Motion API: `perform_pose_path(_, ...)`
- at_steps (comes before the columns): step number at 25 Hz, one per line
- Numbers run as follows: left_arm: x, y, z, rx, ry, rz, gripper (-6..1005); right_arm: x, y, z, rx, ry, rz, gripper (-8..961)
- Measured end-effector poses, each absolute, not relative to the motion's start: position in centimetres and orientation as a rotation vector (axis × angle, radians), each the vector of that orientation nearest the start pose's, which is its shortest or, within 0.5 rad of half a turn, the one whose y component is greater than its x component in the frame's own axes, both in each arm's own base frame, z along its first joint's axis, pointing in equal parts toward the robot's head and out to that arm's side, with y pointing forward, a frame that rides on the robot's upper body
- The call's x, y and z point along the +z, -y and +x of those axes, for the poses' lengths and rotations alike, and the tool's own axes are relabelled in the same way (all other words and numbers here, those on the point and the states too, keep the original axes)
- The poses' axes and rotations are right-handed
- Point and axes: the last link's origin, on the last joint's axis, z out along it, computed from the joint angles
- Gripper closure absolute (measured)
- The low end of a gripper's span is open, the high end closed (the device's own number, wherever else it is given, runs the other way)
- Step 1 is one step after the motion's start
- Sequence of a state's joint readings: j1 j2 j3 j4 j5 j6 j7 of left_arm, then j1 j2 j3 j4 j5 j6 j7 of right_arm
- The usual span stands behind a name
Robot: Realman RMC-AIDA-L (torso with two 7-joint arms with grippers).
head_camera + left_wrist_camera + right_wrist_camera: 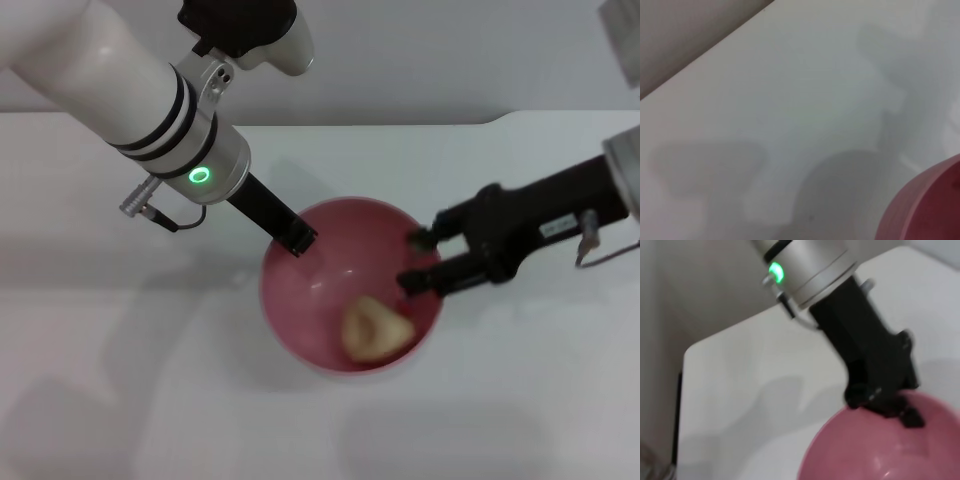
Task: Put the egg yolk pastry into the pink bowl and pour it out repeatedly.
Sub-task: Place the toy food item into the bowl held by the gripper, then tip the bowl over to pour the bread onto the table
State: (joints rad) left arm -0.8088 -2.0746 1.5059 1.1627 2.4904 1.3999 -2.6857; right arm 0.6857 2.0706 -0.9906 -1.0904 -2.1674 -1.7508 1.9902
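Observation:
The pink bowl [322, 285] sits in the middle of the white table in the head view. The egg yolk pastry [375, 330], pale yellow-beige, lies inside it against the near right wall. My left gripper [298, 239] is shut on the bowl's far left rim. The right wrist view shows the same grip, the left gripper [890, 409] clamped on the rim of the bowl [865, 452]. My right gripper [415, 261] stands open over the bowl's right rim, with nothing between its fingers. A part of the bowl's outer wall [925, 207] shows in the left wrist view.
The white table [120, 390] spreads all round the bowl, and its back edge [400, 118] runs along a grey wall. A cable and plug [150, 208] hang from my left wrist.

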Motion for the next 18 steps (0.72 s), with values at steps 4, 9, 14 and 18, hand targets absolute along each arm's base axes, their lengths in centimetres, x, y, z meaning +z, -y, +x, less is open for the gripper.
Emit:
perform_pose_path(4, -4.4, -38.3, -12.3, 0.381, 0.866, -2.651, 1000, 4.2, -36.0, 16.6, 0.32, -0.734, -2.946, 413)
perform_pose_path(9, -5.3, -38.7, -12.4, 0.186, 0.84, -2.63, 1000, 9.0, -36.3, 21.2, 0.462, -0.943, -2.662, 353)
perform_pose_path(14, -6.4, -39.0, -12.1, -0.034, 0.712, -2.588, 1001, 11.6, -35.2, 25.4, 0.503, -1.056, -2.463, 357)
perform_pose_path(18, -7.7, -38.4, -11.8, -0.191, 0.469, -2.498, 1001, 12.9, -33.9, 27.8, 0.554, -1.093, -2.349, 360)
